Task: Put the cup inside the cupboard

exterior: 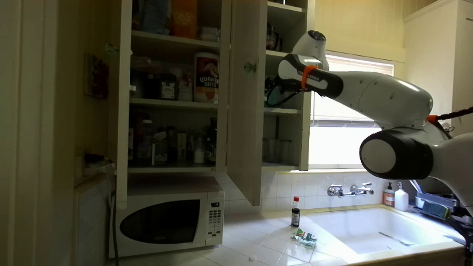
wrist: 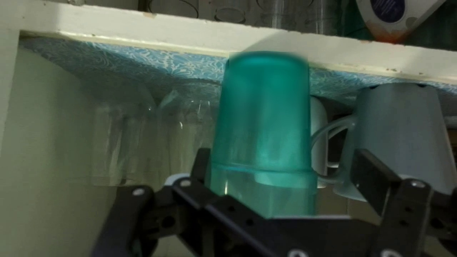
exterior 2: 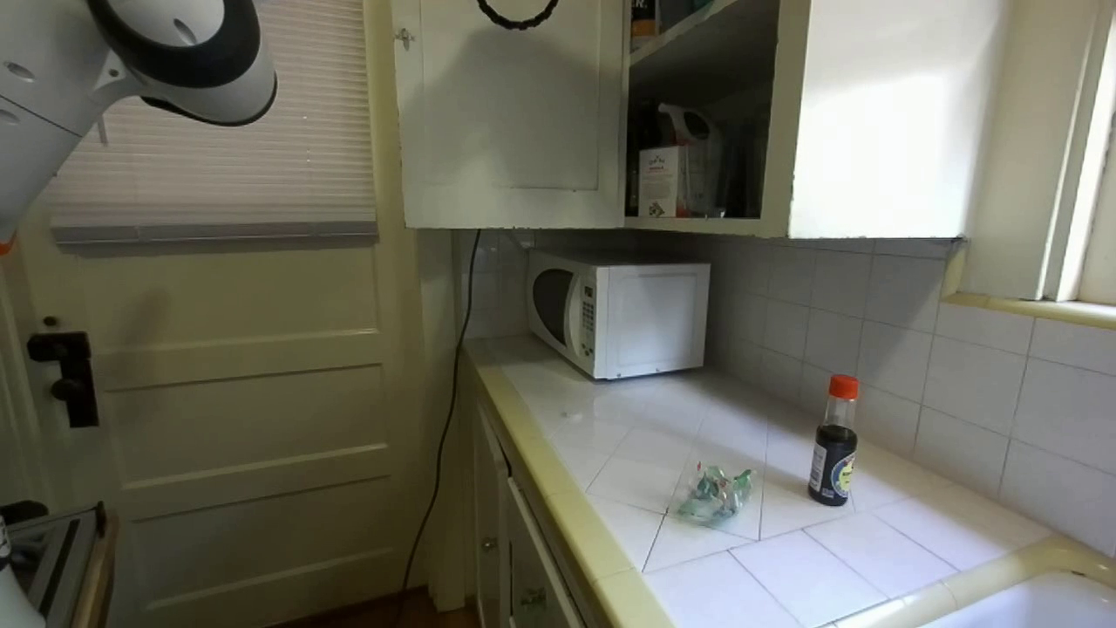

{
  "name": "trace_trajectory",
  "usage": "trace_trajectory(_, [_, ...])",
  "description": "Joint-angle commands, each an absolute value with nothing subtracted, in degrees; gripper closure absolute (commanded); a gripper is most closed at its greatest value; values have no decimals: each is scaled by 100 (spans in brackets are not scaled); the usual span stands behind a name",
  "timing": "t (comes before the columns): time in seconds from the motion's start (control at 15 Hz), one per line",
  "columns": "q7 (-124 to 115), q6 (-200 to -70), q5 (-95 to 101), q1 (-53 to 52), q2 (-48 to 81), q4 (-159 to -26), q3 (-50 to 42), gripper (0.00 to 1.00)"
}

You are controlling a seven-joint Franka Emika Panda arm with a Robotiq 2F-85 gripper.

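The teal translucent cup (wrist: 266,117) is in the middle of the wrist view, which stands upside down. Its narrow end overlaps the front shelf edge of the white cupboard (wrist: 142,30); I cannot tell whether its base rests there. My gripper (wrist: 287,167) is open around the cup's wide end. The left finger is close against the cup; a gap separates the right finger from it. In an exterior view the cup (exterior: 274,96) and gripper (exterior: 271,84) are at the cupboard's (exterior: 305,129) middle right shelf, partly hidden. The cupboard also shows in an exterior view (exterior 2: 881,122); the gripper does not.
A grey mug (wrist: 400,135) stands right of the cup in the wrist view, and clear glasses (wrist: 189,125) left. An open cupboard door (exterior: 245,129) hangs beside the arm. Below are a microwave (exterior: 166,221), a red-capped bottle (exterior: 295,214), a crumpled wrapper (exterior: 305,238) and a sink (exterior: 332,236).
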State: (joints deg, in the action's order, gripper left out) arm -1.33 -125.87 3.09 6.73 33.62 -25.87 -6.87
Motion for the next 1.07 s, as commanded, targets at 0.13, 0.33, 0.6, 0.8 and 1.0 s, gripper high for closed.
trace_trajectory(0.13, [-195, -12118, 397, 633, 3146, -2741, -657, 0])
trace_trajectory(0.33, [-111, -11783, 359, 623, 3058, -2740, -601, 0])
trace_trajectory(0.6, [59, -11211, 267, 655, 2856, -2761, -486, 0])
trace_trajectory(0.8, [293, -10614, 196, 701, 2699, -2772, -386, 0])
trace_trajectory(1.0, [507, -9968, 199, 777, 2557, -2762, -379, 0])
